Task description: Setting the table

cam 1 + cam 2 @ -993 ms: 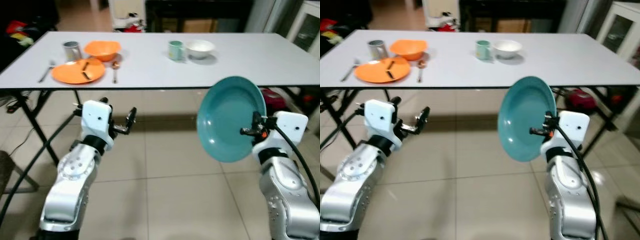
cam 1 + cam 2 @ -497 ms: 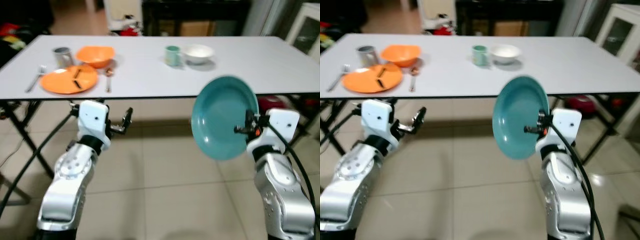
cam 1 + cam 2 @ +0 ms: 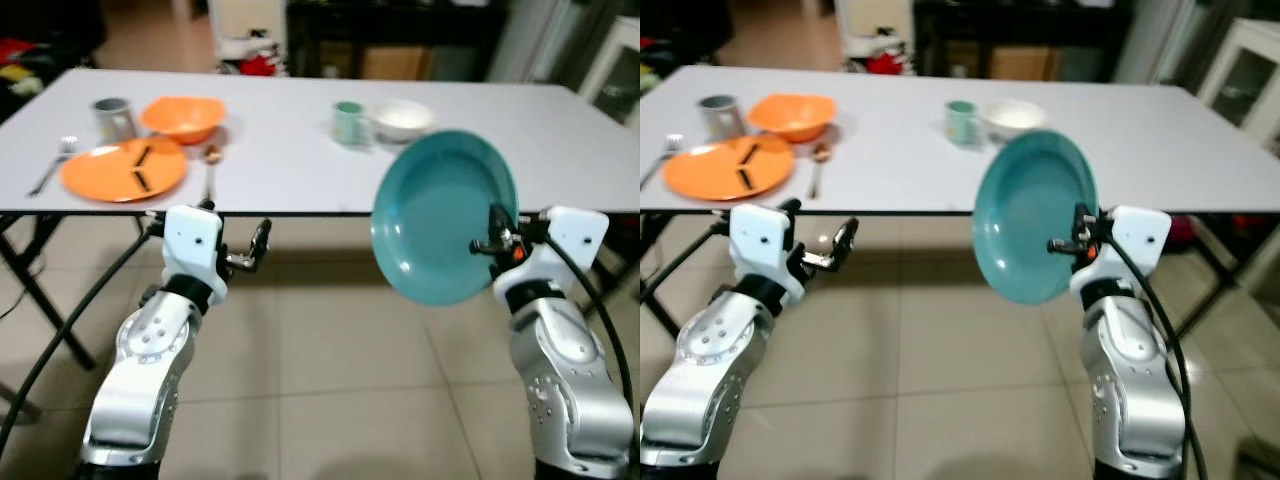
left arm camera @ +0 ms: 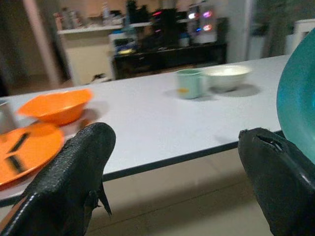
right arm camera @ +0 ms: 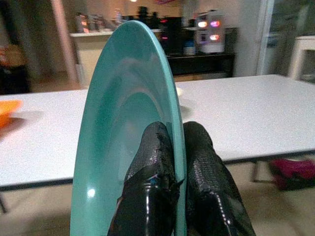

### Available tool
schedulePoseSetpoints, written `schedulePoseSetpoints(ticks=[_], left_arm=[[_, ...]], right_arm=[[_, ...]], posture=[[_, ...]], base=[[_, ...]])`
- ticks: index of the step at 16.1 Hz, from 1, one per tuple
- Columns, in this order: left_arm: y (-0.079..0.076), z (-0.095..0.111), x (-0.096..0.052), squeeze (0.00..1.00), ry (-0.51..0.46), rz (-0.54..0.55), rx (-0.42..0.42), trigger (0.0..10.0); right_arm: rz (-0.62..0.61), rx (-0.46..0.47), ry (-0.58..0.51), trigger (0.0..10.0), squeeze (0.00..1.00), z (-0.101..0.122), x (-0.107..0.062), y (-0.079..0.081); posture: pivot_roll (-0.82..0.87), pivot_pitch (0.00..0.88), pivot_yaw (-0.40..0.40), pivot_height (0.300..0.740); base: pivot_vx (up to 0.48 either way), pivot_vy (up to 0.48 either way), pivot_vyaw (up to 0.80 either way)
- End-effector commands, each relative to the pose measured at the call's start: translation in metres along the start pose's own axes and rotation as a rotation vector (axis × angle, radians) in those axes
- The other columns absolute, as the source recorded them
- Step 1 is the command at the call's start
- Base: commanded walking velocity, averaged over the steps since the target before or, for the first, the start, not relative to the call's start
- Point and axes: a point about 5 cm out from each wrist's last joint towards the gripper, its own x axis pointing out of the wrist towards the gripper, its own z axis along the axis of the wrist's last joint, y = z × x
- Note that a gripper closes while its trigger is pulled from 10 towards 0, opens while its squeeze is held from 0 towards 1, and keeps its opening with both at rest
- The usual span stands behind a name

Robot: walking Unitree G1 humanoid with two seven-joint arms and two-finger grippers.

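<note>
The right gripper [image 5: 170,172] clamps the teal plate's [image 3: 440,215] rim (held on edge) before the table [image 3: 290,150]; the left gripper's [image 4: 182,191] fingers gape.

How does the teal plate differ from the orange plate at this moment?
The round teal plate stands on edge in the air, above table level, pinched at its rim by the right tool; the round orange plate lies flat on the white table. The teal plate is bare, while the orange one carries two small dark sticks. Both are round, shallow dinner plates.
</note>
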Motion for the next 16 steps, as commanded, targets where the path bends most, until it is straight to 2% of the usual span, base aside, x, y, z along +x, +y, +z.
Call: schedulePoseSetpoints(ticks=[1,3,4,5,6,9,13,16], left_arm=[[0.0003,0.0017,0.0011,0.00,-0.005,0.010,0.005,10.0],[-0.0009,0.0017,0.0015,0.00,-0.005,0.011,0.005,10.0],[-0.0013,0.0018,0.0016,0.00,-0.006,0.011,0.004,10.0],[-0.0016,0.0021,0.0015,0.00,-0.006,0.011,0.004,10.0],[-0.0016,0.0023,0.0016,0.00,-0.006,0.011,0.004,10.0],[-0.0020,0.0020,0.0017,0.00,-0.005,0.009,0.006,10.0],[-0.0028,0.0021,0.0022,0.00,-0.003,0.002,0.012,10.0],[-0.0025,0.0021,0.0021,0.00,-0.003,0.003,0.015,10.0]], right_arm=[[0.050,0.009,-0.056,10.0,0.00,0.0115,0.0024,0.0060],[0.056,0.009,-0.057,10.0,0.00,0.0120,0.0023,0.0060],[0.090,0.023,-0.070,0.0,0.00,0.0136,0.0011,0.0085],[0.099,0.025,-0.068,0.0,0.00,0.0137,0.0002,0.0093],[0.088,0.021,-0.059,10.0,0.00,0.0128,0.0006,0.0088],[0.081,0.033,-0.045,10.0,0.00,0.0105,0.0019,0.0082],[0.085,0.052,-0.023,10.0,0.00,0.0087,0.0029,0.0069],[0.107,0.054,-0.015,10.0,0.00,0.0077,0.0027,0.0091]], posture=[[0.13,0.000,-0.041,0.740],[0.13,0.000,-0.042,0.740],[0.13,0.000,-0.042,0.740],[0.13,0.000,-0.044,0.740],[0.13,0.000,-0.045,0.740],[0.13,0.000,-0.044,0.740],[0.13,0.000,-0.042,0.740],[0.13,0.000,-0.043,0.740]], base=[[0.371,0.000,0.00],[0.364,0.000,0.00],[0.368,0.000,0.00],[0.364,0.000,-0.56],[0.364,0.000,0.00],[0.363,0.000,0.00],[0.358,0.000,-0.72],[0.355,0.000,-0.14]])
